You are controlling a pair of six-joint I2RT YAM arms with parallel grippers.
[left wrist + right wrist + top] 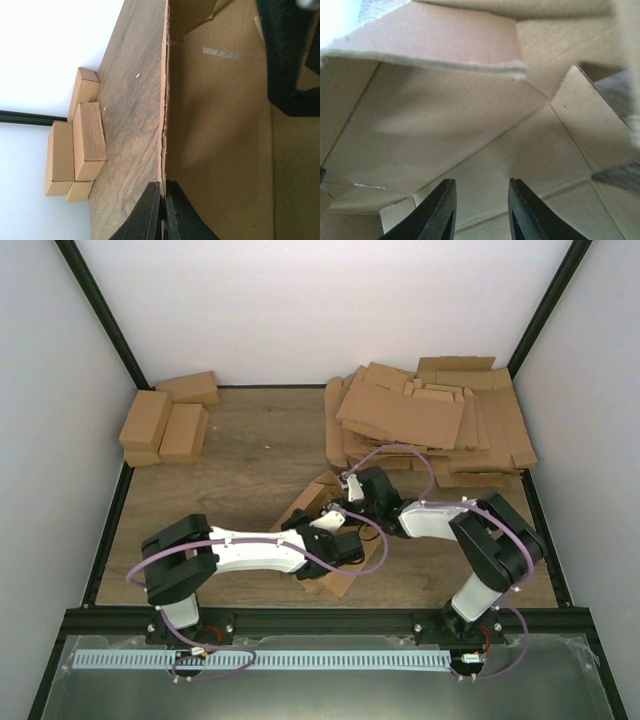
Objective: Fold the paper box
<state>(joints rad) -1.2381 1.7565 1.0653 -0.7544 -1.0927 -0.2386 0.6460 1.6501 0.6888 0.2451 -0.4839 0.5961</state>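
Observation:
A half-formed brown cardboard box (318, 502) lies at the table's middle between both arms. My left gripper (345, 540) is shut on the thin edge of one upright box wall (163, 125), with one finger (150, 210) outside the wall and the other inside. My right gripper (352, 492) is inside the box from the right. Its jaws stand open and empty over the box's inner floor (485, 165). A raised flap (430, 40) hangs above them. The dark right gripper also shows in the left wrist view (290, 55).
A stack of flat box blanks (430, 415) fills the back right. Several folded boxes (165, 420) sit at the back left, and also show in the left wrist view (75, 145). Black frame rails edge the wooden table (250, 460).

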